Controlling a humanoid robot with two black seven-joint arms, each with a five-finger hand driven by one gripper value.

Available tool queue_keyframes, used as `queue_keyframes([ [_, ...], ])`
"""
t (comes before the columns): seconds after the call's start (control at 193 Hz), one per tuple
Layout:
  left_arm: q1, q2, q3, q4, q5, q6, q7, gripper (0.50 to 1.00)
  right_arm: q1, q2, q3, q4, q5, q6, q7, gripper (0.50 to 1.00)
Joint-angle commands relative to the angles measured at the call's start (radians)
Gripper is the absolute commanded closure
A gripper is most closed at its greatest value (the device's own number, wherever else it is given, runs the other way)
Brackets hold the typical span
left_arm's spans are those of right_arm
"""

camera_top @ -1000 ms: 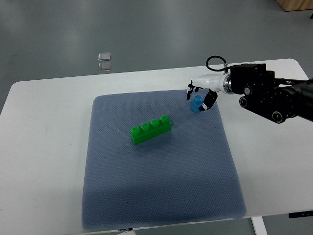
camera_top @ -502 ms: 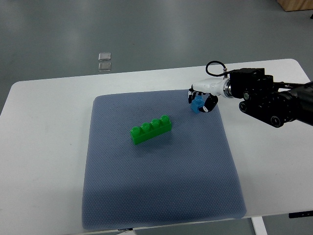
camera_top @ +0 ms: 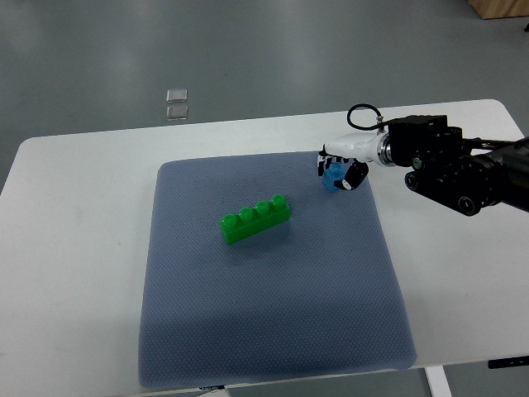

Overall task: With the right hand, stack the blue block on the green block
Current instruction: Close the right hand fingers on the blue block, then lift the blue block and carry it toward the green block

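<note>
Right hand [camera_top: 341, 170]: at two o'clock on the blue mat [camera_top: 273, 331], fingers curled around the blue block [camera_top: 333, 179]. A second ago we logged those fingers looser and the block more exposed; since then the hand has closed in, so we judge the grasp nearly secured. Green block [camera_top: 255, 219]: mat centre, unmoved, well apart at eight o'clock from the hand. Stacking not yet begun. Left arm: absent. White table [camera_top: 74, 248] beneath.
</note>
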Motion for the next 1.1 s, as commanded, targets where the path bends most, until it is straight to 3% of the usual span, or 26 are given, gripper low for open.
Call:
queue_keyframes([
  [0.0, 0.0, 0.0, 0.0, 0.0, 0.0, 0.0, 0.0, 0.5, -0.001, 0.0, -0.002, -0.001, 0.0, 0.0, 0.006, 0.867],
  [0.746, 0.0, 0.0, 0.0, -0.012, 0.0, 0.0, 0.0, 0.5, 0.044, -0.027, 0.0, 0.05, -0.014, 0.009, 0.047, 0.889],
  [0.917, 0.002, 0.0, 0.001, -0.014, 0.0, 0.0, 0.0, 0.5, 0.12, -0.104, 0.008, 0.231, 0.004, 0.037, 0.02, 0.887],
  [1.093, 0.0, 0.0, 0.001, -0.02, 0.0, 0.0, 0.0, 0.5, 0.159, -0.115, 0.006, 0.292, 0.012, 0.067, 0.004, 0.887],
])
